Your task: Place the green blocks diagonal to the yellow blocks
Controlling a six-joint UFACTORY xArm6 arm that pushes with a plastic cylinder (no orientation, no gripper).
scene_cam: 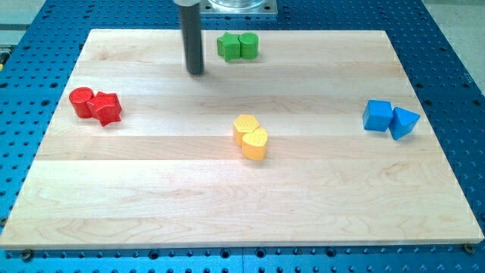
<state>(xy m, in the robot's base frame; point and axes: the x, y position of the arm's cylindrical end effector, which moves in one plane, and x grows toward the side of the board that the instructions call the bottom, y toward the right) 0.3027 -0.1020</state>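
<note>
Two green blocks sit touching near the view's top centre: a green star-like block [228, 47] on the left and a green cylinder [248, 45] on the right. Two yellow blocks sit touching at the board's middle: a yellow hexagon-like block [245, 127] and a yellow heart-like block [255, 143] just below and right of it. My tip [196, 72] rests on the board left of and slightly below the green pair, a short gap away, not touching them. The yellow pair lies well below and right of the tip.
A red cylinder [81, 100] and a red star-like block [107, 108] sit together at the view's left. A blue cube [377, 115] and a blue triangular block [404, 122] sit together at the view's right. The wooden board [151, 197] lies on a blue perforated table.
</note>
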